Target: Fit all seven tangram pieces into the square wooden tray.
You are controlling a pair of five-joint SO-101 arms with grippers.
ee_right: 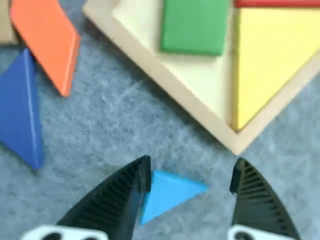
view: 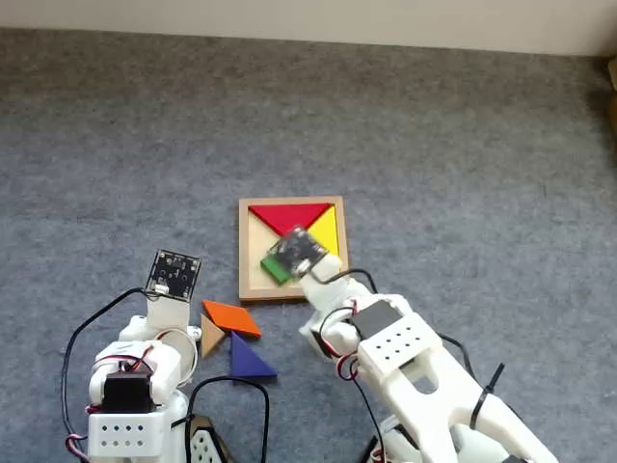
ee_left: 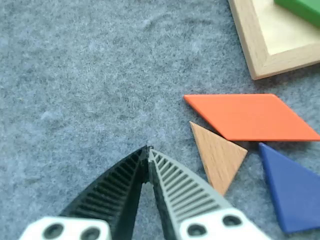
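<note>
"Under my right end effector [ee_right: 192,167], spread wide, the light blue triangle [ee_right: 170,192] lies on the table [ee_right: 125,115], just outside a corner of the wooden tray [ee_right: 165,75]."

"What could go wrong?"

"Pinching its slanted edges, I'd likely squirt it aside. Farther off, the green square [ee_right: 195,27] and yellow triangle [ee_right: 265,55] sit inside."

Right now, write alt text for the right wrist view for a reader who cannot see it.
The open right gripper straddles a light blue triangle lying on grey carpet, just outside a corner of the square wooden tray. The tray holds a green square and a yellow triangle; an orange parallelogram and a dark blue triangle lie on the carpet beside it.
</note>
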